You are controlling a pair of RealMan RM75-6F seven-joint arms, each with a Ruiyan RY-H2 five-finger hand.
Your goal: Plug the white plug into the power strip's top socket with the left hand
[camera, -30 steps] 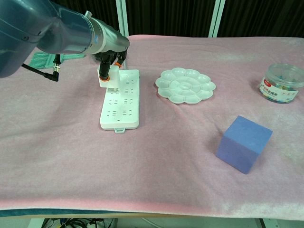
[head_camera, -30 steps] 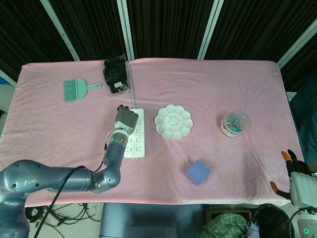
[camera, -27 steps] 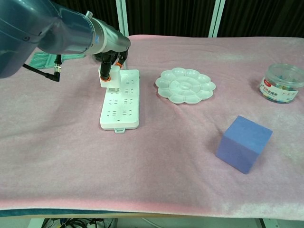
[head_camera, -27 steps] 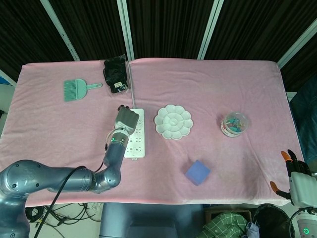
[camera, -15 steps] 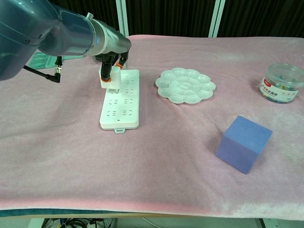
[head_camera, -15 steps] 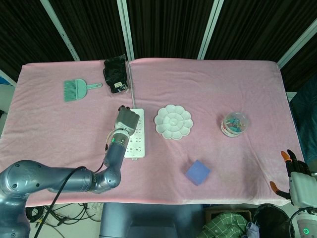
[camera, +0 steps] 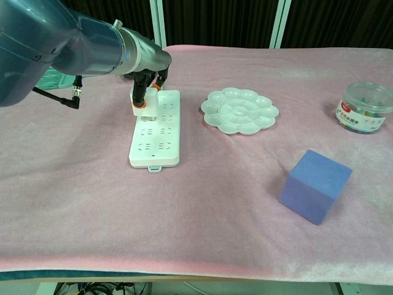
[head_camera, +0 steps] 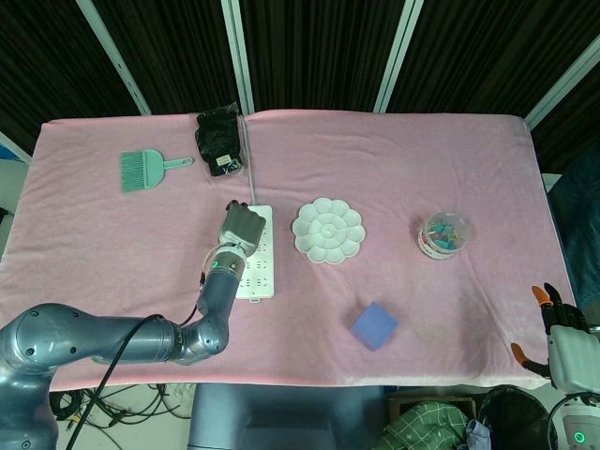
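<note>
a soft, matt pink cloth (camera: pixel 202 239) with a faint nap covers the counter. the long white power strip (camera: pixel 156 132) looks like smooth hard plastic, as does the small white plug (camera: pixel 142 103). the flower-shaped white palette (camera: pixel 240 110) has a slight gloss. the blue cube (camera: pixel 315 185) is matt, perhaps foam. the round clear jar (camera: pixel 364 107) is shiny plastic. the left arm's grey shell (camera: pixel 67 43) has a satin metallic sheen.

Bright, even light; soft shadows, seemingly sharp
</note>
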